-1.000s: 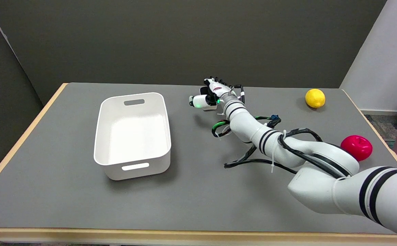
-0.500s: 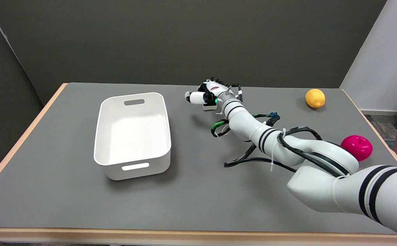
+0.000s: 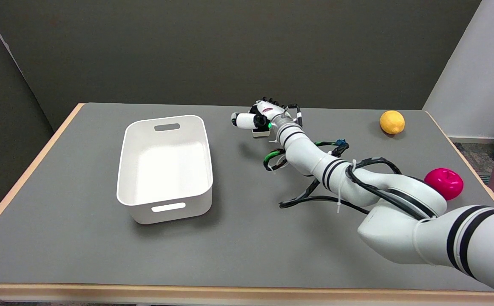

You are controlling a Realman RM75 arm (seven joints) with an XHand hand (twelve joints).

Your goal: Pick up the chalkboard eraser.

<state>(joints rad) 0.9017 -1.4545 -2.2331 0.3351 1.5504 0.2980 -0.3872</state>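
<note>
Little differs from half a second ago: my right hand (image 3: 259, 117) has barely moved, though against a second ago it sits slightly farther across the worktop (image 3: 238, 238), with the thumb swung out to the left. That thumb is a smooth white cylinder, and the other fingers, black at the knuckles, curl down over the far side. A small white block (image 3: 260, 132) with square edges shows just under my palm, which I take for the chalkboard eraser. It lies at the far middle of the worktop, right of the tub, but I cannot tell whether my fingers actually grip it or only cover it. A green light glows at my wrist, and there is a reddish mark on the back of the hand, too small to read. The worktop is matte grey with a pale wooden edge. The tub (image 3: 204, 140) is glossy white plastic, rectangular with rounded corners and slot handles. A dimpled yellow lemon (image 3: 392, 122) sits far right, and a shiny pink apple-shaped thing (image 3: 444, 183) lies nearer, partly behind my arm. Black and green cables (image 3: 315, 197) loop beneath my forearm.
</note>
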